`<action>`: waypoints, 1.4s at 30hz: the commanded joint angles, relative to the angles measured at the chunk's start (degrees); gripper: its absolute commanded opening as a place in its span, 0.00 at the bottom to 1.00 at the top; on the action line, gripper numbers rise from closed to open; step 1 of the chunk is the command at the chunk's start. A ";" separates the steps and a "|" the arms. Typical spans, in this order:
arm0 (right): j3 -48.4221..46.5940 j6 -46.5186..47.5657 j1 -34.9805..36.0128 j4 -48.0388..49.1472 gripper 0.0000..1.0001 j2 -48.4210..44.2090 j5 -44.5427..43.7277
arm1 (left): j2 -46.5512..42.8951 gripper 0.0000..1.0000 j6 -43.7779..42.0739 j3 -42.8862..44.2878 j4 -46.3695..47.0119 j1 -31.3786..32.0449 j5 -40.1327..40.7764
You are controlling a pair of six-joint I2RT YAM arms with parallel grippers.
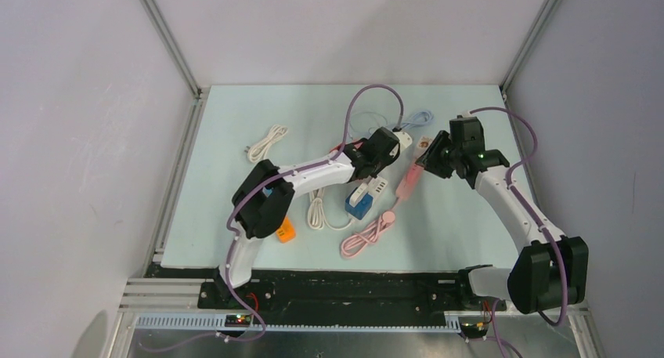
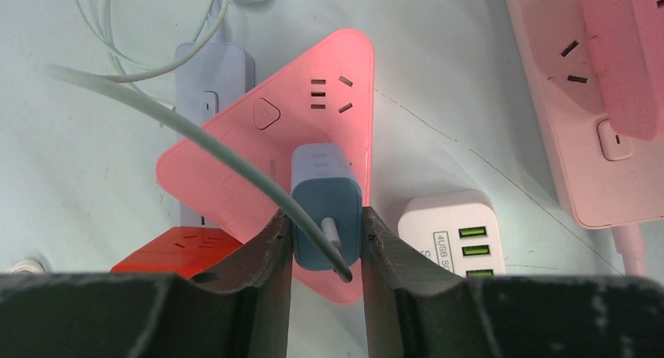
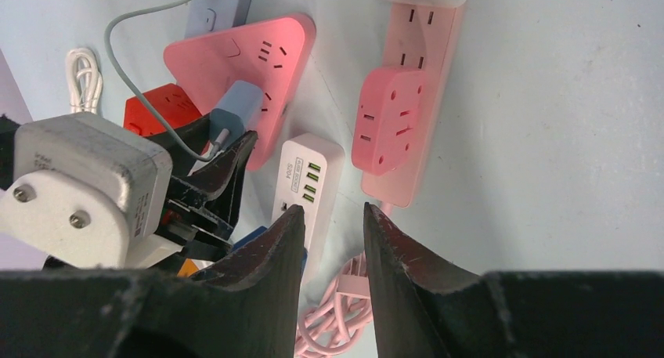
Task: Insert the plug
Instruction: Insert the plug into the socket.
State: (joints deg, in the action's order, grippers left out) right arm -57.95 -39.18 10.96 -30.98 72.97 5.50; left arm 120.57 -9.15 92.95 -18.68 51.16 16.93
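Three cameras around the triangular pink socket block (image 2: pixel 290 127)

The top camera looked down on the whole table (image 1: pixel 235 139) from high behind, far from the block. The left wrist camera hung close over it, facing down. The right wrist camera saw it obliquely from farther off. Both wrist views shared the block and, beside it, the pink power strip (image 3: pixel 438 52) and white USB charger (image 3: pixel 329 158).

The left arm (image 1: pixel 301 174) and right arm (image 1: pixel 513 201) had white tubular links set between bulky black joint housings, each trailed by a looping purple cable (image 1: pixel 377 87). A green lamp (image 1: pixel 478 155) glowed on the right wrist block. The left gripper (image 2: pixel 326 225) and right gripper (image 3: pixel 334 217) bore dark matte fingers (image 3: pixel 262 272), which tapered to blunt tips and were scuffed and pale-flecked. A grey-white housing (image 3: pixel 86 182) with two screws — apparently a wrist-camera mount — belonged to the left arm.
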 commanded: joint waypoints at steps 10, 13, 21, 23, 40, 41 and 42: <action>0.34 -0.46 -0.43 1.21 0.38 -2.12 0.49 | 6.70 0.01 4.75 8.36 -13.59 -1.28 -2.04; 0.30 -0.39 -0.49 0.99 0.38 -2.52 0.52 | 8.01 0.00 4.42 10.15 -14.09 -1.01 -0.64; 0.30 -0.15 -1.23 0.28 0.39 -3.40 0.79 | 9.65 0.00 5.79 8.09 -19.05 -0.01 3.52; 0.30 -0.19 -1.23 0.26 0.38 -3.44 1.10 | 10.23 0.00 6.79 9.40 -21.12 -0.10 3.40; 0.30 -0.98 -1.23 0.45 0.39 -4.40 1.65 | 15.62 0.06 10.72 20.97 -34.97 -1.90 -0.21; 0.30 -1.03 -1.22 0.52 0.38 -4.41 1.68 | 14.90 0.09 10.53 21.34 -34.66 -1.88 0.79; 0.30 -1.06 -1.21 0.55 0.39 -4.35 1.77 | 14.49 0.10 10.23 21.41 -34.36 -1.72 1.25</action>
State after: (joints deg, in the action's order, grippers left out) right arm -57.93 -39.44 9.93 -31.20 70.15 6.57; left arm 131.76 -1.39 116.36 -42.09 51.09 18.87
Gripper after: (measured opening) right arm 0.384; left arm 0.352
